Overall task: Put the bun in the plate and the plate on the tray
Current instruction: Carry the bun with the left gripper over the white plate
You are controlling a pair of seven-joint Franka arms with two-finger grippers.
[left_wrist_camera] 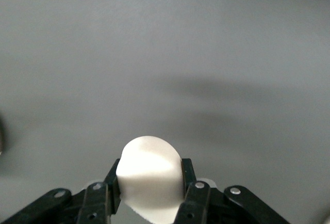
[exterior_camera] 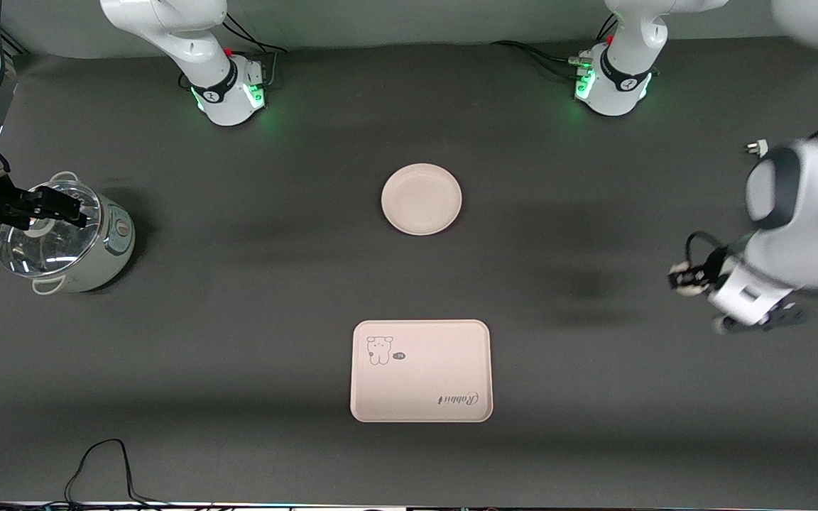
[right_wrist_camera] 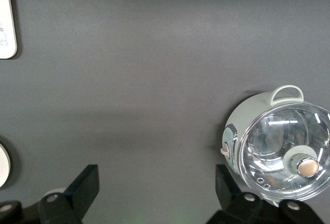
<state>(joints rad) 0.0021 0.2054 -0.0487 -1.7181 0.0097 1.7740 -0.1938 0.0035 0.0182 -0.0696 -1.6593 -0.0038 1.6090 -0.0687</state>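
Dark grey table (exterior_camera: 253, 284). Plate (exterior_camera: 422, 199) sits mid-table, tray (exterior_camera: 421, 370) nearer the front edge. Lidded pot (exterior_camera: 72, 238) at the right arm's end.

The cream-pink rectangular tray with rounded corners (exterior_camera: 421, 370) carried the script word "Rabbit", printed near one corner and upside down in the front view. Nothing else was legible.

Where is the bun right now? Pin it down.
The bun is clamped in the left gripper, up over bare table at the left arm's end, well away from the plate and the tray.
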